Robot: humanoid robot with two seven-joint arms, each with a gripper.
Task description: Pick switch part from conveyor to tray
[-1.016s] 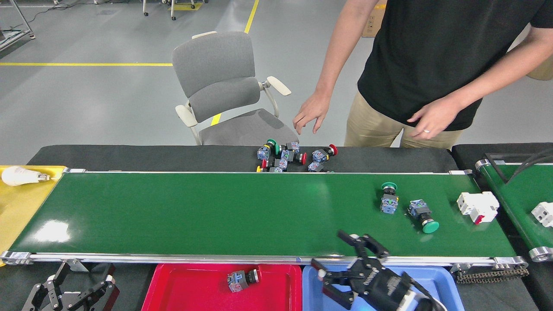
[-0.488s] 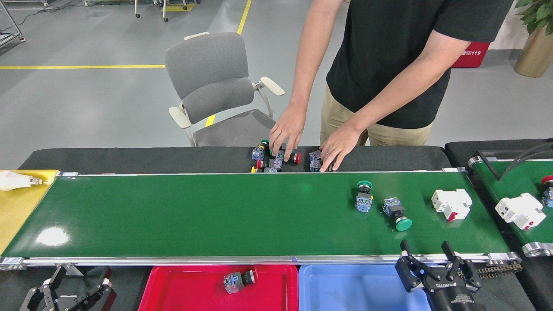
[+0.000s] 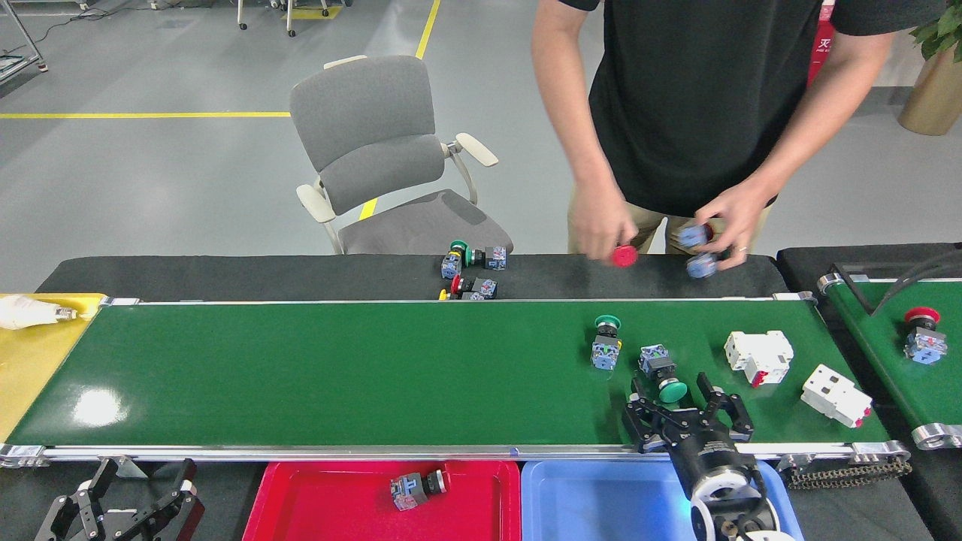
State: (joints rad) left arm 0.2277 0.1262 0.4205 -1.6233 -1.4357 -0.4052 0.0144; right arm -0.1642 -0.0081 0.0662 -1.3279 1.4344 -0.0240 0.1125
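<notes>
Currently the right gripper (image 3: 671,392) reaches over the near rail of the conveyor (image 3: 338,376), its black fingers (image 3: 637,397) spread wide on either side of a green-capped switch part (image 3: 660,370) that lies on its side on the belt; the fingertips sit just beside the green cap, and whether they touch it cannot be told. A second green-capped switch (image 3: 606,344) stands just to the left of it on the belt. Further right on the same belt lie two white breaker blocks (image 3: 759,356), apart from each other. The left gripper (image 3: 124,502) rests low at the bottom-left corner, below the conveyor rail, with its fingers parted and nothing between them. Below the near rail sit a red tray (image 3: 316,503) holding one switch with a blue body (image 3: 415,487), and a blue tray (image 3: 601,500) partly covered by the right arm. Across the belt, on the black table (image 3: 225,274), a small cluster of switches (image 3: 470,270) lies near the far rail. A person in a black shirt stands behind the table, one hand (image 3: 605,229) holding a red-capped piece and the other hand (image 3: 725,225) holding blue-bodied pieces. A shorter green belt (image 3: 894,353) at the right edge carries a red-capped switch (image 3: 923,336). A grey chair (image 3: 383,158) stands behind the table.
</notes>
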